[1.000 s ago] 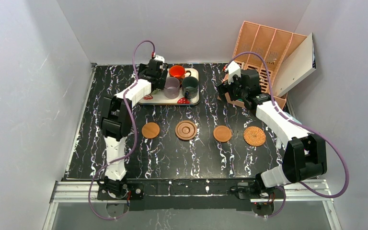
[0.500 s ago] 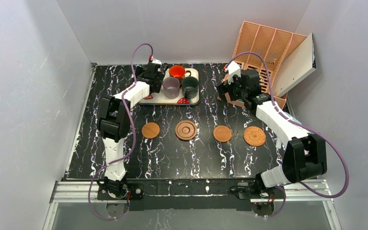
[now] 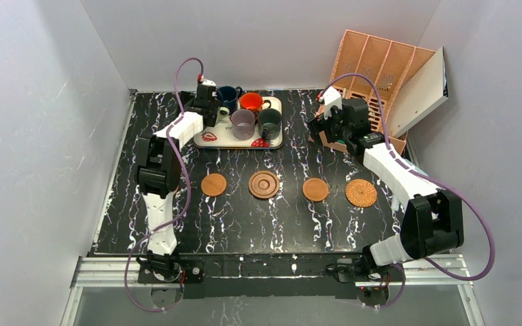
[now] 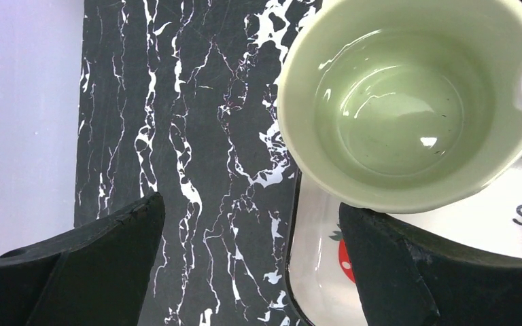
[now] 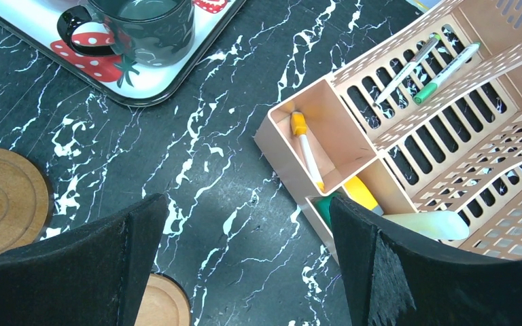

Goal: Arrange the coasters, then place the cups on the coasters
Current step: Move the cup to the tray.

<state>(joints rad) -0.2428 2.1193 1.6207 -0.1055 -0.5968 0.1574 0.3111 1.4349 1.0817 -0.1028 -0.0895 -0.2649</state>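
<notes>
coasters (image 3: 264, 184): five in a row; cups (image 3: 243, 123): five on the tray (image 3: 231, 140).

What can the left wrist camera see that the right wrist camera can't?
Only the left wrist camera sees the pale green cup, empty, by the tray's edge. Only the right wrist camera sees the dark grey-green cup, two brown coasters and the peach organizer holding pens. Both see the strawberry tray and the black marbled table. Each also sees its own open gripper: the left gripper and the right gripper.
</notes>
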